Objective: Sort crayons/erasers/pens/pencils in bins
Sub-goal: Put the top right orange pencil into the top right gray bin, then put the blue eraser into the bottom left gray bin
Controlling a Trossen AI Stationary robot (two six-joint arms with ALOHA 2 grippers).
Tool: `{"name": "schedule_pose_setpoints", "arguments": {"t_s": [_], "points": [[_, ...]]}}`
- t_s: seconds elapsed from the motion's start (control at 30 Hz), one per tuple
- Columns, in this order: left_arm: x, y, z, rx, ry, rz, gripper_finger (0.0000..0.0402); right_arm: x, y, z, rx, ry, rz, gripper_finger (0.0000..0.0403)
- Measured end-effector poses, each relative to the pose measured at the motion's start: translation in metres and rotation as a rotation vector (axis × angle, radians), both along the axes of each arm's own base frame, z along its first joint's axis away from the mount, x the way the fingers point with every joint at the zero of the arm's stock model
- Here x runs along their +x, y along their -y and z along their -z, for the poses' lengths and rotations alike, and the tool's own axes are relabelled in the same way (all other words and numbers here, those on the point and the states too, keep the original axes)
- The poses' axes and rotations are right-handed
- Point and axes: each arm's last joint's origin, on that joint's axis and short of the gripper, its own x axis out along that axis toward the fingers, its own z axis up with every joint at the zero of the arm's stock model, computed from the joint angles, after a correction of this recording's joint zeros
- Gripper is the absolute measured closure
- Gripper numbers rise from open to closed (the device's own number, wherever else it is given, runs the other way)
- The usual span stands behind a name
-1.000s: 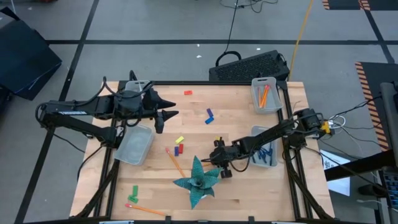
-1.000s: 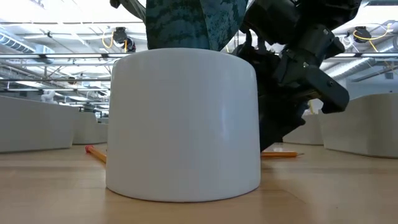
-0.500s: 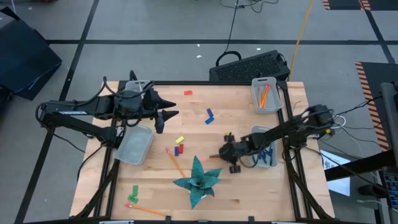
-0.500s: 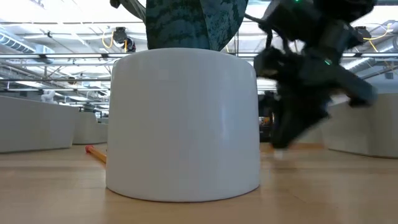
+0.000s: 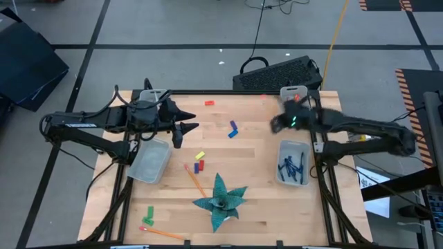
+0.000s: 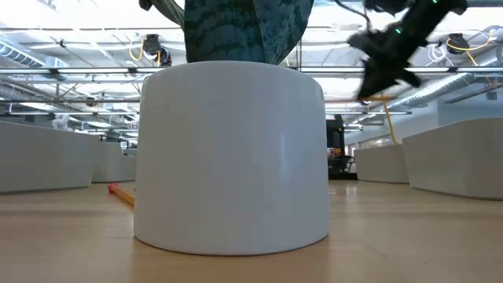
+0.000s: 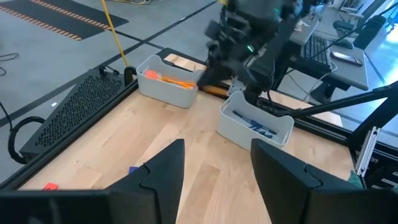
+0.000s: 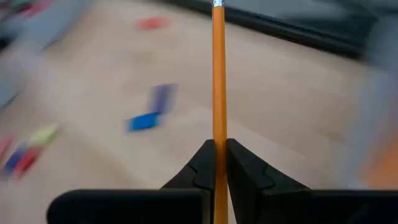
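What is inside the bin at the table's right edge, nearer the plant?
That bin holds several dark blue pens, lying loosely crossed. No pencils show in it. Anything beneath the pens is hidden.

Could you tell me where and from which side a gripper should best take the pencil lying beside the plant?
Grip the pencil near mid-shaft, coming straight down from above with the fingers across it. It lies flat and slanted on bare table, one end close to the plant, so the middle keeps clear of the leaves and balances it. The left gripper looks nearer.
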Motion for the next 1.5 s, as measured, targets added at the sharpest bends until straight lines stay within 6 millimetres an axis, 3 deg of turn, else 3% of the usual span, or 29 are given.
{"name": "schedule_pose_setpoints", "arguments": {"t_s": [0.17, 0.37, 0.6, 0.83, 0.97, 1.07, 1.23, 1.5], "points": [[0.000, 0.000, 0.000, 0.000, -0.001, 0.000, 0.0215, -0.051, 0.035, 0.003, 0.175, -0.116, 0.365, 0.0385], [0.000, 0.000, 0.000, 0.000, 0.000, 0.000, 0.0215, -0.075, 0.079, 0.011, 0.338, -0.074, 0.602, 0.0385], [0.000, 0.000, 0.000, 0.000, 0.000, 0.000, 0.0215, -0.082, 0.126, 0.039, 0.489, 0.004, 0.842, 0.0376], [0.000, 0.000, 0.000, 0.000, 0.000, 0.000, 0.0215, -0.074, 0.137, 0.032, 0.441, 0.183, 0.848, 0.0307], [0.000, 0.000, 0.000, 0.000, 0.000, 0.000, 0.0215, -0.066, 0.124, 0.019, 0.329, 0.179, 0.782, 0.0291], [0.000, 0.000, 0.000, 0.000, 0.000, 0.000, 0.0215, -0.046, 0.103, 0.001, 0.189, 0.188, 0.528, 0.0290], [0.000, 0.000, 0.000, 0.000, 0.000, 0.000, 0.0215, 0.000, 0.038, -0.015, 0.062, 0.192, 0.109, 0.0299], [0.000, 0.000, 0.000, 0.000, 0.001, 0.000, 0.0215, 0.061, -0.069, -0.009, -0.050, 0.296, -0.239, 0.0310]]}}
